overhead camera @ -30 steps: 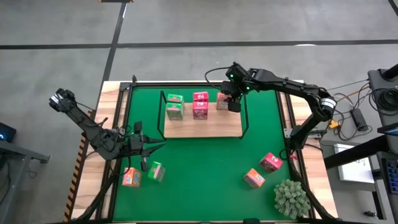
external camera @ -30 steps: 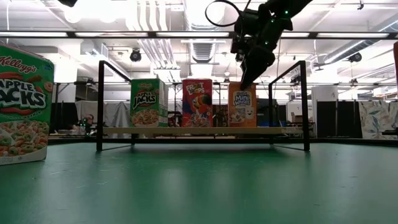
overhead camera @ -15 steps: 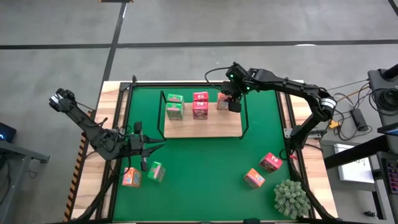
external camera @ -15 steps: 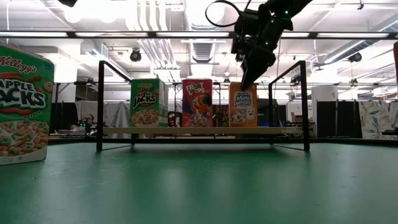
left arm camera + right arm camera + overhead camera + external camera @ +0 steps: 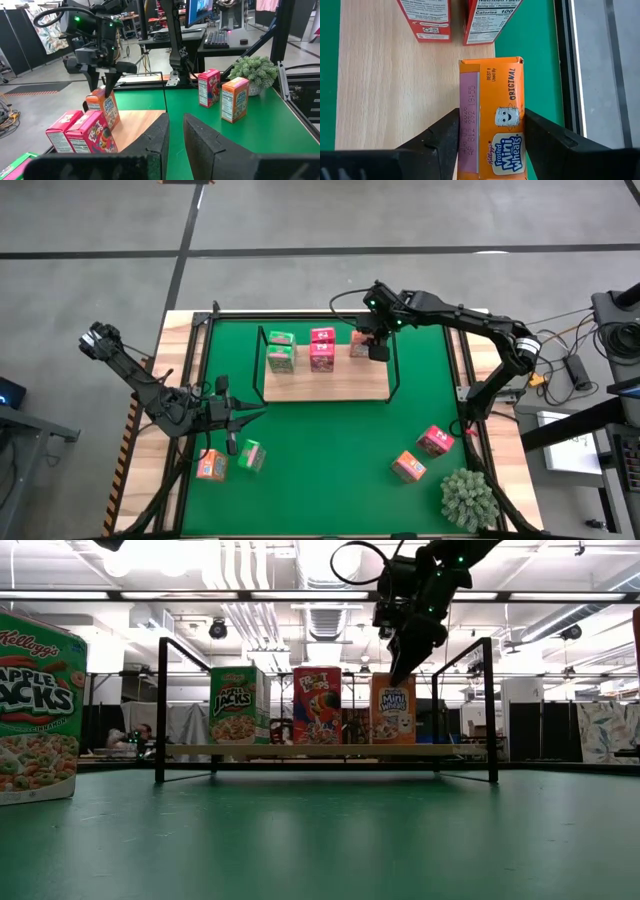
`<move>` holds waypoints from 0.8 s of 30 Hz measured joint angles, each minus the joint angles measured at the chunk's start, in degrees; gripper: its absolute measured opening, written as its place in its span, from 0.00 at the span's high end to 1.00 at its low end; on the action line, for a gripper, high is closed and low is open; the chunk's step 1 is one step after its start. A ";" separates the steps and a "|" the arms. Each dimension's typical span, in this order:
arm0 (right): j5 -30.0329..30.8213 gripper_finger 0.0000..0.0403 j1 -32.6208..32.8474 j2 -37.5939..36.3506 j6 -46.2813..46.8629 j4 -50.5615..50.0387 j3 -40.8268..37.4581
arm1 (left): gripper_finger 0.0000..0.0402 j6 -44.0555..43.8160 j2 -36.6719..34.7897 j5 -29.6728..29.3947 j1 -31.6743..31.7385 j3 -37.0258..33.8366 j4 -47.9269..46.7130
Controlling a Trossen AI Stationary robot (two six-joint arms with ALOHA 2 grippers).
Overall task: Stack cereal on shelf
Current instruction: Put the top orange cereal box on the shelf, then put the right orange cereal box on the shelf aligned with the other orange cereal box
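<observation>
Overhead, the right gripper (image 5: pixel 375 348) hung over the right end of the shelf (image 5: pixel 325 385), directly above an orange cereal box (image 5: pixel 358 343) standing there. Two green boxes (image 5: pixel 281 350) and two pink-red boxes (image 5: pixel 322 348) stood further left on the board. The left gripper (image 5: pixel 243 423) waited high over the green mat (image 5: pixel 330 450) near its left edge, with an orange box (image 5: pixel 211 465) and a green box (image 5: pixel 251 456) just beside it. Another pink-red box (image 5: pixel 434 441) and orange box (image 5: pixel 408 467) lay near the spiky plant (image 5: pixel 468 498).

From table height, the right gripper (image 5: pixel 400 670) pointed down at the top of the orange box (image 5: pixel 392 708), which stood upright on the shelf (image 5: pixel 320 751) beside a pink-red box (image 5: pixel 317 705) and a green one (image 5: pixel 237 705).

Through the left wrist camera, that arm's own fingers (image 5: pixel 160 142) stood close together with a narrow gap and nothing between them.

Through the right wrist camera, its fingers (image 5: pixel 440 140) sat spread on either side of the orange box (image 5: pixel 492 115), right against its faces; whether they pressed it I cannot tell.
</observation>
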 joint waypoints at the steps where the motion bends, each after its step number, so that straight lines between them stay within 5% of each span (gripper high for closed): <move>1: 0.02 0.52 0.00 0.00 0.49 0.00 0.00 | 0.90 0.00 0.00 -0.01 0.00 0.00 0.02; 14: 0.12 0.34 0.00 0.00 1.87 -0.98 0.78 | 0.90 0.00 0.00 0.00 -0.01 -0.02 0.02; 24: 0.15 0.35 2.64 -0.11 11.66 -9.42 12.30 | 0.90 0.00 0.00 -0.02 0.00 0.00 0.02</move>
